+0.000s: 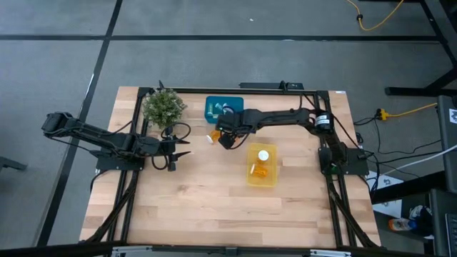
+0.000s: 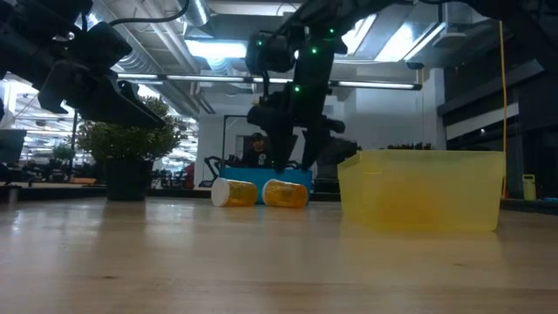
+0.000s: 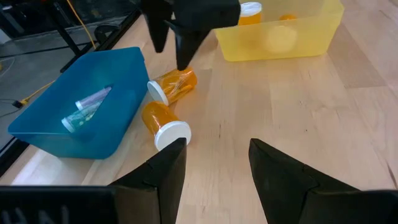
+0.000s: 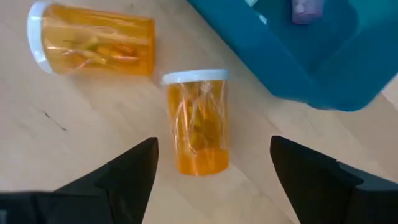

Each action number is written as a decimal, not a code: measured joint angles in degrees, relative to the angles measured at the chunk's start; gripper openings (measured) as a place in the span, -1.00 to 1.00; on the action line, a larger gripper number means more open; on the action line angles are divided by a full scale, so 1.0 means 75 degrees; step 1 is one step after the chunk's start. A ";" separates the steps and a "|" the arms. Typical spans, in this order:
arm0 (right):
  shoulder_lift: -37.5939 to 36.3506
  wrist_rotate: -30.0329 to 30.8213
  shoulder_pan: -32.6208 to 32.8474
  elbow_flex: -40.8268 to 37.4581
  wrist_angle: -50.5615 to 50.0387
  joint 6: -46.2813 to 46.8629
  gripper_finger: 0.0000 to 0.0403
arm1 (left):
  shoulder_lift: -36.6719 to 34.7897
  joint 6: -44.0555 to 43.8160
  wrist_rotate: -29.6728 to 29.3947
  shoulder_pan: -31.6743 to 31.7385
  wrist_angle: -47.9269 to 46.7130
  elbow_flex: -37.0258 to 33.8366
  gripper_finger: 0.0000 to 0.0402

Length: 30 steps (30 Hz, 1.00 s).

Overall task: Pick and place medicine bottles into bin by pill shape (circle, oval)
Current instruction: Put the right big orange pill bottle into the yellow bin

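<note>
Fingers of the right gripper point(image 4: 211, 171) stand wide apart and empty, hovering over an orange bottle point(image 4: 198, 121) lying on its side on the table point(image 4: 74, 155), just beside the blue bin point(image 4: 323, 56). This bottle's long axis runs straight between the two fingers, its white cap toward the bin and its base toward the wrist. A second orange bottle point(image 4: 93, 40) lies near it, also on its side, its axis roughly crosswise to the first, cap pointing away from the bin.

Seen from above, the right gripper point(image 1: 227, 137) sits between the blue bin point(image 1: 214, 102) and the yellow bin point(image 1: 261, 175), which already holds bottles. The left gripper point(image 3: 214, 165), open and holding nothing, waits well apart near the potted plant point(image 1: 164, 107).

The main risk, as a judgement: a round bottle on its side can roll. If one finger touches first during the descent, the bottle may roll or skid toward the bin wall or against its neighbour. A grip landing on the cap end could also let the bottle tip or slip out when lifted.
</note>
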 joint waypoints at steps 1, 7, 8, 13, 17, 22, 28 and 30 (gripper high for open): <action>0.0000 0.0000 0.0003 -0.0105 0.0126 0.0016 0.55 | 0.0000 0.0003 0.0000 0.0000 0.0000 0.0000 -0.16; -0.0003 -0.0058 0.0003 -0.0495 0.0804 0.0003 0.55 | 0.0000 0.0003 0.0001 0.0000 0.0000 0.0000 -0.16; -0.0003 -0.0055 0.0000 -0.0576 0.0888 -0.0012 0.55 | 0.0000 0.0003 0.0002 0.0000 0.0000 0.0000 -0.16; -0.0003 -0.0420 -0.0141 -0.1064 0.1539 -0.0236 0.55 | 0.0000 0.0003 0.0000 0.0003 0.0000 0.0000 -0.16; 0.0006 -0.0155 -0.0166 -0.1541 0.2253 -0.0373 0.55 | 0.0000 0.0003 0.0001 0.0003 0.0000 0.0000 -0.16; 0.0000 -0.0108 -0.0183 -0.1719 0.2807 -0.0609 0.55 | 0.0000 0.0003 0.0001 0.0000 0.0000 0.0000 -0.16; 0.0000 -0.0114 -0.0224 -0.1933 0.3024 -0.0747 0.54 | 0.0000 0.0003 0.0000 0.0003 0.0000 0.0000 -0.16; 0.0000 -0.0112 -0.0225 -0.1986 0.3006 -0.0625 0.51 | 0.0000 0.0003 0.0002 0.0002 0.0000 0.0000 -0.16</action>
